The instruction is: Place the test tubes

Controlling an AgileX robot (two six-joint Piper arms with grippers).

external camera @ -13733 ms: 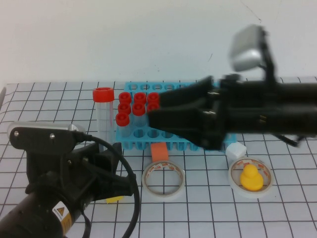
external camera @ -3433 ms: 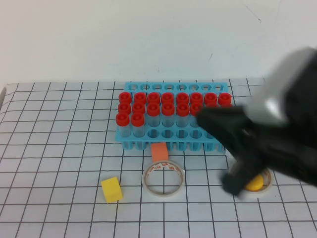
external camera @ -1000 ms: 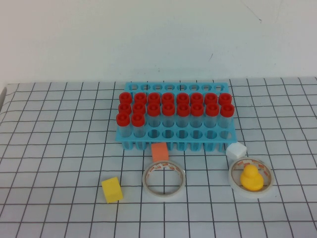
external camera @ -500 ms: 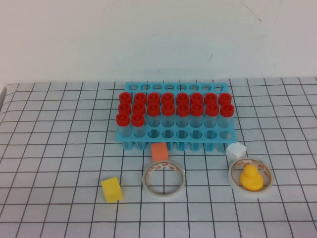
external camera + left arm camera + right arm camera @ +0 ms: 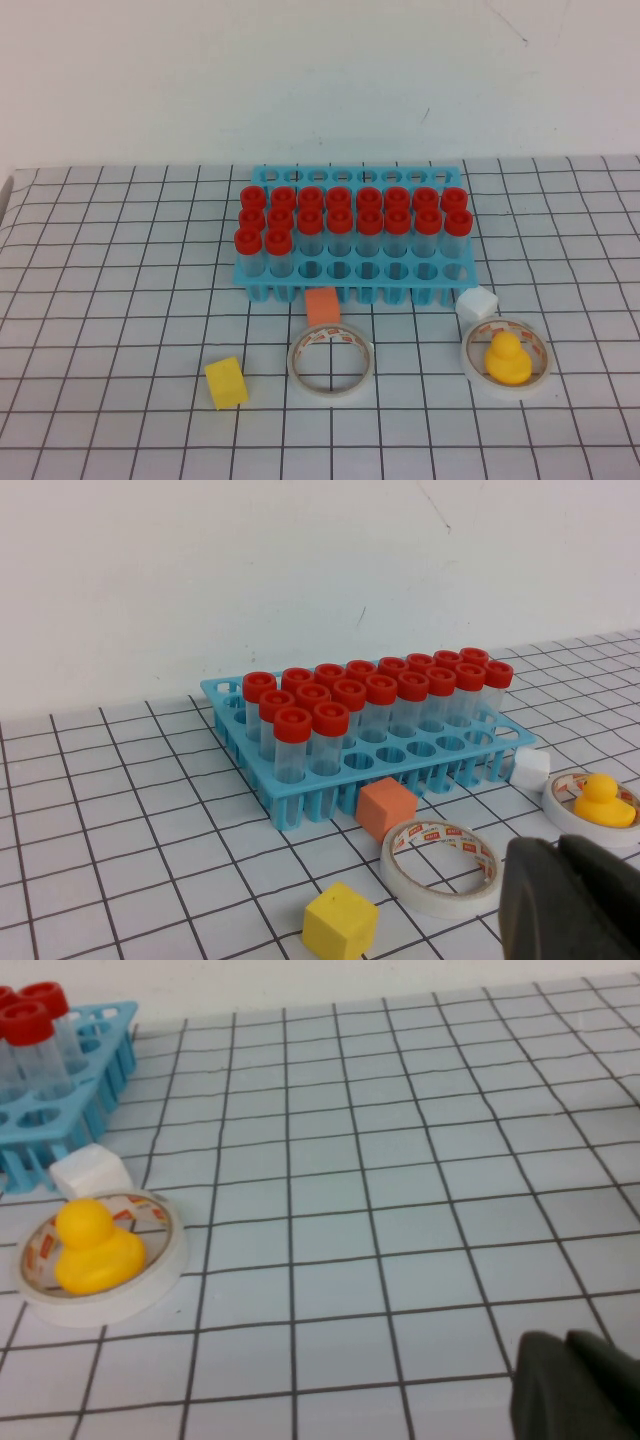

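A blue tube rack [image 5: 420, 290] stands at the middle of the gridded table. Several red-capped test tubes [image 5: 340, 215] stand upright in it: two full rows, plus two tubes at the left end of the row in front. The rearmost row of holes is empty. Neither arm shows in the high view. In the left wrist view the rack [image 5: 300, 810] and tubes [image 5: 380, 690] lie ahead of my left gripper [image 5: 559, 844], which is shut, empty and well back from them. My right gripper [image 5: 564, 1337] is shut and empty over bare grid, far from the rack's corner [image 5: 100, 1030].
In front of the rack are an orange cube [image 5: 322, 306], a white tape roll [image 5: 330, 360], a yellow cube [image 5: 226, 382], a white cube [image 5: 477, 304] and a second tape roll [image 5: 540, 372] holding a yellow duck [image 5: 507, 357]. A white wall stands behind.
Since the oldest frames both arms have drawn back out of the high view and more tubes stand in the rack. Over the last second nothing has moved.
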